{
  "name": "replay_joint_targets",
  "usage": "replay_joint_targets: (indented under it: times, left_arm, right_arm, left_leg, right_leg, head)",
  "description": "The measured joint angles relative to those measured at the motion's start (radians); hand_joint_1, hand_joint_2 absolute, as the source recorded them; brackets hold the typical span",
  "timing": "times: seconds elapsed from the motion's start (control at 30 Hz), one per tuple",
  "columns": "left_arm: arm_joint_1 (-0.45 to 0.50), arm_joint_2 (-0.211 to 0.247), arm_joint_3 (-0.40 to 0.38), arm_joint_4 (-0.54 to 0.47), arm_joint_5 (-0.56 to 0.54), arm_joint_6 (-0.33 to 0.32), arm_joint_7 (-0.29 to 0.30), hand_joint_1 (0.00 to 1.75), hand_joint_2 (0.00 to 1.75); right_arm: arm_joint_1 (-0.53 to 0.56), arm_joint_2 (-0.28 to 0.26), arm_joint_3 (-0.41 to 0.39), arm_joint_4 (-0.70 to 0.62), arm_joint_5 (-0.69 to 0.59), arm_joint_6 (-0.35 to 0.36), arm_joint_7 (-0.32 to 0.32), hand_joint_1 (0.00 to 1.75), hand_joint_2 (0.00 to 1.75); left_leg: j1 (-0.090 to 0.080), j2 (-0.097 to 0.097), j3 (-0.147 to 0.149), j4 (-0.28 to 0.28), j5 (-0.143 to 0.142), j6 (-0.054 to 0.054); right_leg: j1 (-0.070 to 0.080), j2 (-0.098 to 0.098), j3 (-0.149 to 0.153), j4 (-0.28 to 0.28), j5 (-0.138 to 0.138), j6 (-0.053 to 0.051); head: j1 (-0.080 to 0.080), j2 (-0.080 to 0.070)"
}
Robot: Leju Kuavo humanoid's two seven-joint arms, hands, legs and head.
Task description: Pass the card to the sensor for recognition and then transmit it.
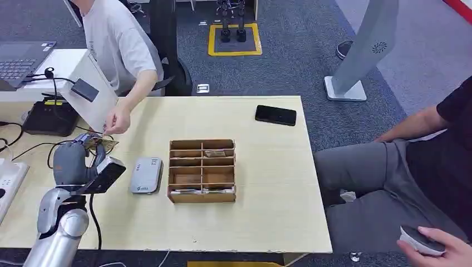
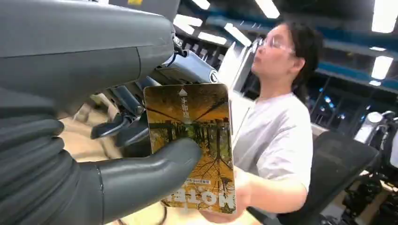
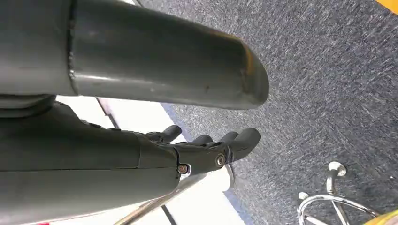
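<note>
One left hand (image 2: 117, 154) raised, thumb pinching card (image 2: 192, 140) — right hand (image 3: 206, 150) hanging, fingers straight

The card (image 2: 195, 140), pinched between the thumb and fingers of the left hand (image 2: 117, 154), carries the readable print. At the edge farthest from the thumb's root, large white letters stand upside down in the left wrist view; they seem to spell "HOTEL", with the last letter partly hidden. At the opposite end, beside the fingers, a small white arrow sits over a short column of characters too small to read. The grey reader (image 1: 146, 174) on the desk (image 1: 267, 183) bears a small logo, unreadable.
</note>
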Motion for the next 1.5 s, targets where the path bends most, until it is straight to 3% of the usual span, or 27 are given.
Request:
replay_joint_targets:
  times: [0.13, 0.23, 0.5, 0.63, 0.87, 1.1, 1.5]
  left_arm:
    - [0.000, -0.045, 0.024, 0.000, 0.209, -0.128, 0.038, 1.75, 1.75]
    - [0.000, -0.069, 0.036, 0.000, 0.258, -0.160, 0.053, 1.75, 1.75]
    - [0.000, -0.089, 0.047, 0.000, 0.251, -0.162, 0.055, 1.75, 1.75]
    - [0.004, -0.099, 0.047, 0.000, 0.282, -0.191, 0.110, 1.75, 1.75]
    - [0.004, -0.136, 0.047, 0.063, 0.285, -0.179, 0.179, 1.75, 1.75]
    - [0.002, -0.169, 0.047, 0.114, 0.265, -0.157, 0.191, 1.75, 1.75]
    - [0.001, -0.171, 0.047, 0.120, 0.265, -0.157, 0.192, 1.75, 1.75]
  right_arm:
    - [0.002, 0.000, -0.009, 0.000, -0.002, -0.014, 0.006, 0.00, 0.00]
    - [0.003, 0.000, -0.015, 0.000, -0.002, -0.018, 0.006, 0.00, 0.00]
    - [0.004, 0.000, -0.017, 0.000, -0.001, -0.017, 0.006, 0.00, 0.00]
    - [0.004, 0.000, -0.018, 0.000, 0.002, -0.018, 0.009, 0.00, 0.00]
    - [0.003, 0.000, -0.022, 0.000, 0.012, -0.023, 0.018, 0.00, 0.00]
    - [0.003, 0.000, -0.023, 0.000, 0.016, -0.022, 0.023, 0.00, 0.00]
    - [0.003, 0.000, -0.023, 0.000, 0.016, -0.022, 0.025, 0.00, 0.00]
  left_leg:
    - [0.000, 0.000, 0.000, 0.000, 0.000, 0.000]
    - [0.000, 0.000, 0.000, 0.000, 0.000, 0.000]
    - [0.000, 0.000, 0.000, 0.000, 0.000, 0.000]
    - [0.000, 0.000, 0.000, 0.000, 0.000, 0.000]
    - [0.000, 0.000, 0.000, 0.000, 0.000, 0.000]
    - [0.000, 0.000, 0.000, 0.000, 0.000, 0.000]
    - [0.000, 0.000, 0.000, 0.000, 0.000, 0.000]
  right_leg:
    - [0.000, 0.000, 0.000, 0.000, 0.000, 0.000]
    - [0.000, 0.000, 0.000, 0.000, 0.000, 0.000]
    - [0.000, 0.000, 0.000, 0.000, 0.000, 0.000]
    - [0.000, 0.000, 0.000, 0.000, 0.000, 0.000]
    - [0.000, 0.000, 0.000, 0.000, 0.000, 0.000]
    - [0.000, 0.000, -0.001, 0.000, 0.000, 0.000]
    - [0.000, 0.000, -0.001, 0.000, 0.000, 0.000]
  head:
    - [0.000, 0.000]
    - [0.000, 0.000]
    - [0.000, 0.000]
    - [0.000, 0.000]
    - [0.000, 0.000]
    - [0.000, 0.000]
    - [0.000, 0.000]
